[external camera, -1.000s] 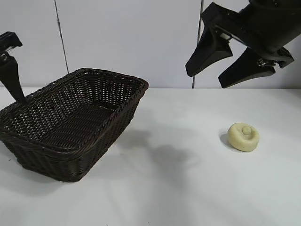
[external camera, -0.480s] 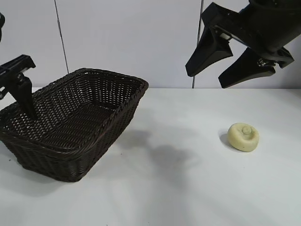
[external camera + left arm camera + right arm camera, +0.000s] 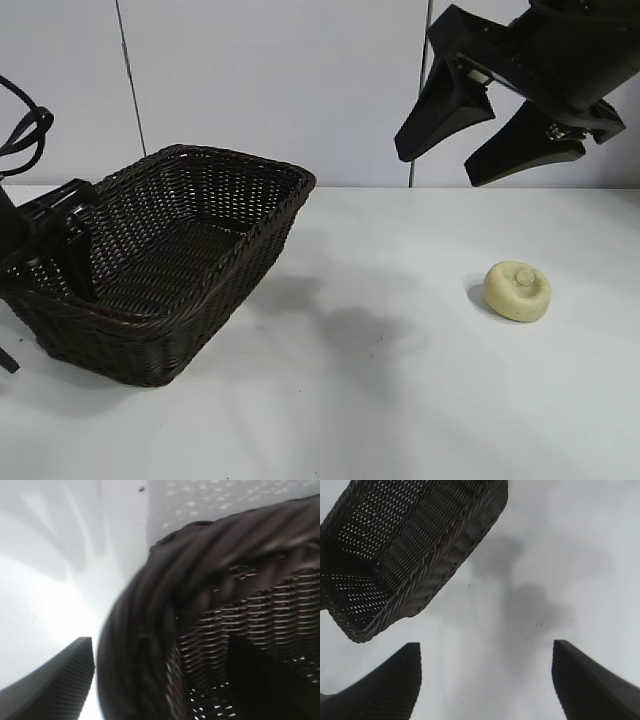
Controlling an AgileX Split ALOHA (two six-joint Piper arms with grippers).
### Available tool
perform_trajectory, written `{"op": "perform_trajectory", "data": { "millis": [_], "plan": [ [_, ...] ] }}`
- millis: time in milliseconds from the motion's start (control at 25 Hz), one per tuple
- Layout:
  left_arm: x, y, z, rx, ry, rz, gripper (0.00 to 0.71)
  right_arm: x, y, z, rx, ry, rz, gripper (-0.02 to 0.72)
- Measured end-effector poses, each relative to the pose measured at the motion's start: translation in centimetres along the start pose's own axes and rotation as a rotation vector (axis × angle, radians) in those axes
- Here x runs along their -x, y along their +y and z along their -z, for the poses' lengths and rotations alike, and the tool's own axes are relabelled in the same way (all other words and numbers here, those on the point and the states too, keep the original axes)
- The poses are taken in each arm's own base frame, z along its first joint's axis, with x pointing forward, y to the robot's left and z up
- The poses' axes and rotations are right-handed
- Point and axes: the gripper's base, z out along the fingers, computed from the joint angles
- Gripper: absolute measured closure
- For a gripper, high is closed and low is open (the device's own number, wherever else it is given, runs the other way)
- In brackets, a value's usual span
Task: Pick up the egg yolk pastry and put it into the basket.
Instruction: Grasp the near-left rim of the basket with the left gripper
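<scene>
Closest to the camera is just bare white table. A bit further back on the right sits the egg yolk pastry, flat side down with its little knob pointing up. It's round, so no real long axis to speak of. It's out on the open table, well apart from the basket and not touching anything.

The basket is over on the left, with its long axis running diagonally from the near left corner toward the far right, opening facing up. The near-left end looks slightly lower than the far end.

The left gripper is right at that near-left end, pointing down steeply. From its wrist camera, its fingers straddle the braided rim, one finger outside the wall and the other inside the basket. The jaws are spread, not clamped on the rim as far as I can see.

Up at the right, the right gripper hangs high above the table, fingers wide apart and holding nothing, above and nearer the camera than the pastry.
</scene>
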Motion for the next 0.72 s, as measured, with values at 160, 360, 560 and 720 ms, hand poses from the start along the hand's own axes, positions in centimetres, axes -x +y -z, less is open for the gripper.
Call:
{"op": "perform_trajectory", "data": {
  "millis": [160,360,560,720],
  "plan": [
    [0.0,-0.01,0.0,-0.001,-0.001,0.005,0.377,0.0,0.0,0.0,0.0,0.0,0.0,0.176],
    [0.01,-0.06,0.0,-0.006,-0.001,0.025,0.562,0.01,0.0,0.0,0.0,-0.001,0.0,0.176],
    [-0.18,-0.23,0.01,-0.025,0.02,0.072,0.602,0.01,0.0,0.0,0.0,-0.001,0.0,0.176],
    [-0.26,-0.6,0.26,-0.031,0.04,0.066,0.602,0.01,0.0,0.0,-0.001,-0.001,0.0,0.176]
  ]
}}
